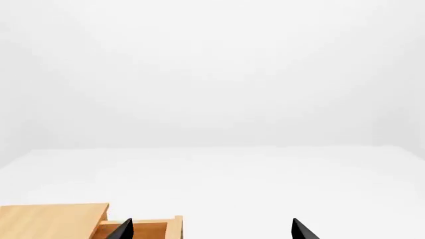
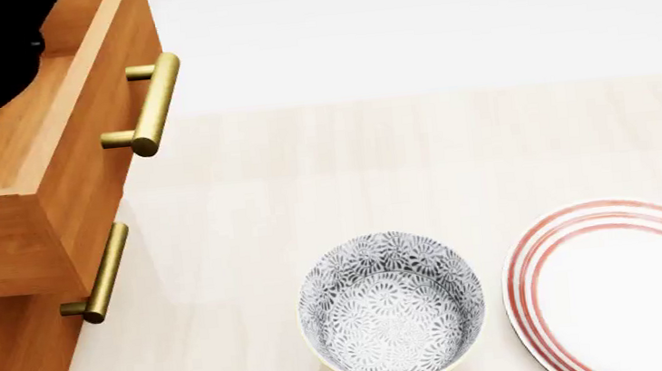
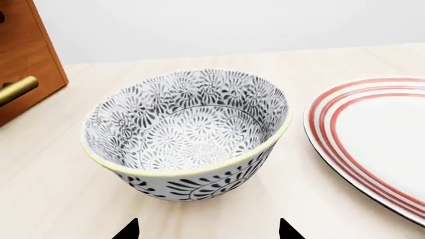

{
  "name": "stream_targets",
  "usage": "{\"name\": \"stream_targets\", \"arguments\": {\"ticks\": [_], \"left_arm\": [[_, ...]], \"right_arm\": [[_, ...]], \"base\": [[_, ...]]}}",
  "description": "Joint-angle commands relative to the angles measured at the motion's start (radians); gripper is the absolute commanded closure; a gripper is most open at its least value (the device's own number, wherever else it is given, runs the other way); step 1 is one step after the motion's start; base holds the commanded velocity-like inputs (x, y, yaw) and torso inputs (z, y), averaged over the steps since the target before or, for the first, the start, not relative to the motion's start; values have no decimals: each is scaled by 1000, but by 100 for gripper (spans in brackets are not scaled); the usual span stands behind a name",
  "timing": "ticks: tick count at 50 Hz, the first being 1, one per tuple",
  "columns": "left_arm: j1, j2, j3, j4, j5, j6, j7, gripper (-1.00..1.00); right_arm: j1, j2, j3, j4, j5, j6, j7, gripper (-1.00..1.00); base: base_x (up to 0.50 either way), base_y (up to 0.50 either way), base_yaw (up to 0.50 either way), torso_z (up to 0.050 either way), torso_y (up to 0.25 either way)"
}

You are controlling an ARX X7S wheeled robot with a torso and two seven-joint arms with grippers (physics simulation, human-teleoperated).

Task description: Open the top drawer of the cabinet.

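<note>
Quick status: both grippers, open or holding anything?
Left gripper: open, empty, above the top drawer.
Right gripper: open, empty, facing the bowl.

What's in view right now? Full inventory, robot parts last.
cabinet: 1, orange-brown wood, head view's left edge.
top drawer: 1, same wood, pulled out past the cabinet front.
top drawer's handle: 1, brass bar.
lower handle: 1, brass bar, beneath the open drawer.
bowl: 1, grey-and-white floral pattern, yellowish rim, on the table, right of the cabinet.
plate: 1, white, red rings, right of the bowl, apart from it.
table: 1, pale wood.
left gripper: black fingertips, apart, above the drawer.
right gripper: black fingertips, apart, facing the bowl.
</note>
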State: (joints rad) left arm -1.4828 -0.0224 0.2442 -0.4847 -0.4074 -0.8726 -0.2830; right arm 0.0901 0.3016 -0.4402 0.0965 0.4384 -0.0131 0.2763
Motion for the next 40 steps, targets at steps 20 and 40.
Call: {"name": "stream_targets", "arguments": {"ticks": [20, 40], "left_arm": [[-49, -6, 29, -149, -114, -11, -65, -100], [-136, 9, -70, -364, -240, -5, -133, -100]], "right_arm": [[4, 2, -6, 7, 8, -3, 2, -100], [8, 4, -5, 10, 18, -3, 4, -100]], "base": [[0, 0, 0, 0, 0], [0, 0, 0, 0, 0]]}}
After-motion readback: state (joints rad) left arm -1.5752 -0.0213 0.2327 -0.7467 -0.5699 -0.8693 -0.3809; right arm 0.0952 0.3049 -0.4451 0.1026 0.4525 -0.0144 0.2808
